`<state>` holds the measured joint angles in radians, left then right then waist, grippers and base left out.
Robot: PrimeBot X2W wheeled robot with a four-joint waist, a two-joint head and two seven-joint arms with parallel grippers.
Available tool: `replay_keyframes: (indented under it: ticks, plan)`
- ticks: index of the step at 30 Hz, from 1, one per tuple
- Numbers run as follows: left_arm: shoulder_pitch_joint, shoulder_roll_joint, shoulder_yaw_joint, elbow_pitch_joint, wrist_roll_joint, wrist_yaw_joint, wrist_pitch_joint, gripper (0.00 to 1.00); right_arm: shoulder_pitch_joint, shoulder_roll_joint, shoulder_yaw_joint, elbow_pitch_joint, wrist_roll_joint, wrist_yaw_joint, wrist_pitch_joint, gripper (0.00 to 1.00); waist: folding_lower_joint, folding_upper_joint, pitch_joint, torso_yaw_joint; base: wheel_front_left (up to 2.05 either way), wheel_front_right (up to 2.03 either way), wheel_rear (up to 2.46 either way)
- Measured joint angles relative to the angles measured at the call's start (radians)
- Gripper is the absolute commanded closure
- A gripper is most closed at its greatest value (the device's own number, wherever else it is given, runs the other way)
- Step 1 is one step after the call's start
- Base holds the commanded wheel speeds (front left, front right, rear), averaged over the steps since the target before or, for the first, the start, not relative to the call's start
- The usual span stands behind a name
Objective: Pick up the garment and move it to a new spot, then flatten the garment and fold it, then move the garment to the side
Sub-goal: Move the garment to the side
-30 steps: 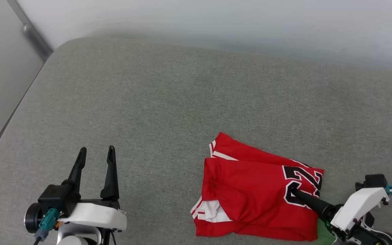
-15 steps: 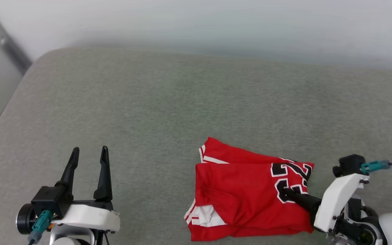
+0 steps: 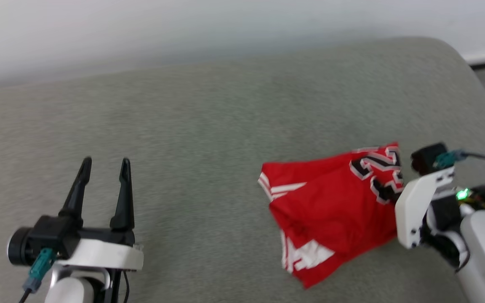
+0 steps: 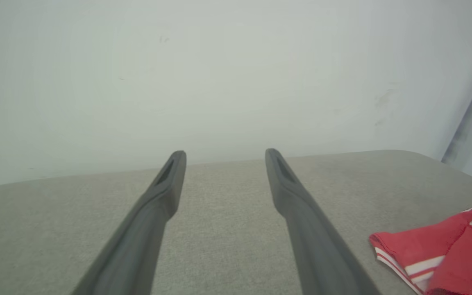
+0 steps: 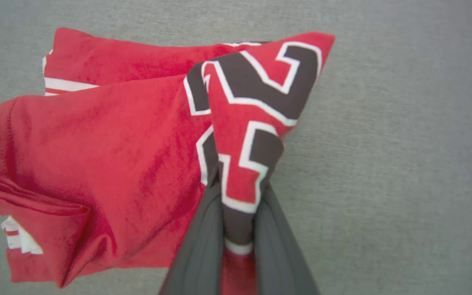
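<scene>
Garment point(image 3: 335, 210) folded on grey cushion point(image 3: 209, 126). Right wrist view shows right gripper point(image 5: 240, 184) pinching its numbered corner, a grip the head view hides. Left gripper point(image 3: 104, 162) spread wide, empty.

The garment point(image 3: 335, 206) is found on the right part of the cushion point(image 3: 209, 126), pinched at its right end by the right gripper point(image 5: 239, 192). The left gripper point(image 3: 106, 162) is held well apart on the left, over bare cushion. The wall point(image 3: 183, 33) is seen behind it all.

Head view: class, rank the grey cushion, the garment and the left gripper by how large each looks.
1. grey cushion
2. garment
3. left gripper, which is nearer the camera, so its place just below the garment is unsure
</scene>
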<state>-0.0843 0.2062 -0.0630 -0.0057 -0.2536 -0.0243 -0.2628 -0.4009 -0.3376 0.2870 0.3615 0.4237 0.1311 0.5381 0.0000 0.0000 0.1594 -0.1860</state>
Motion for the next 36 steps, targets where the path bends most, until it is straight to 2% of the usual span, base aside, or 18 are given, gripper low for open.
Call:
replay_keyframes:
  ticks: [5, 12, 16, 21, 24, 25, 26, 27, 31, 36]
  plan:
    - [-0.078, 0.028, -0.033, -0.052, 0.03, -0.021, 0.026, 0.0, -0.106, -0.019, -0.054, 0.084, -0.095, 0.0, -0.129, 1.0, 0.0, 0.0, 0.079, -0.096, 0.0, 0.0, 0.0]
    - [-0.179, 0.064, -0.111, -0.163, 0.068, -0.056, 0.1, 0.0, -0.244, -0.038, -0.198, 0.236, -0.205, 0.0, -0.285, 1.0, 0.0001, 0.0, 0.235, -0.183, 0.0, 0.0, 0.0]
    - [-0.218, 0.089, -0.128, -0.202, 0.077, -0.069, 0.131, 0.0, -0.299, -0.044, -0.266, 0.302, -0.247, 0.0, -0.343, 1.0, 0.0001, 0.0, 0.303, -0.21, 0.0, 0.0, 0.0]
    - [-0.263, 0.134, -0.142, -0.263, 0.084, -0.081, 0.184, 0.0, -0.379, -0.042, -0.41, 0.395, -0.319, 0.0, -0.423, 1.0, 0.0002, 0.0, 0.404, -0.241, 0.0, 0.0, 0.0]
    - [-0.286, 0.154, -0.148, -0.294, 0.087, -0.083, 0.21, 0.0, -0.413, -0.02, -0.477, 0.433, -0.358, 0.0, -0.477, 1.0, 0.0002, 0.0, 0.458, -0.25, 0.0, 0.0, 0.0]
    - [-0.29, 0.16, -0.148, -0.302, 0.087, -0.083, 0.217, 0.0, -0.421, -0.008, -0.493, 0.446, -0.374, 0.0, -0.494, 0.96, 0.0002, 0.0, 0.473, -0.252, 0.0, 0.0, 0.0]
    - [-0.292, 0.164, -0.148, -0.307, 0.087, -0.083, 0.223, 0.0, -0.427, 0.007, -0.508, 0.458, -0.39, 0.0, -0.516, 0.62, 0.0002, 0.0, 0.487, -0.254, 0.0, 0.0, 0.0]
    - [-0.293, 0.167, -0.148, -0.311, 0.087, -0.083, 0.226, 0.0, -0.434, 0.019, -0.523, 0.472, -0.409, 0.0, -0.534, 0.0, 0.0002, 0.0, 0.5, -0.255, 0.0, 0.0, 0.0]
    - [-0.294, 0.173, -0.147, -0.312, 0.082, -0.085, 0.233, 0.0, -0.453, 0.045, -0.59, 0.524, -0.474, 0.0, -0.6, 0.0, 0.0003, 0.0, 0.518, -0.252, 0.0, 0.0, 0.0]
    - [-0.29, 0.165, -0.147, -0.302, 0.077, -0.073, 0.221, 0.0, -0.463, 0.037, -0.665, 0.57, -0.545, 0.0, -0.676, 0.0, 0.0001, 0.0, 0.489, -0.243, 0.0, 0.0, 0.0]
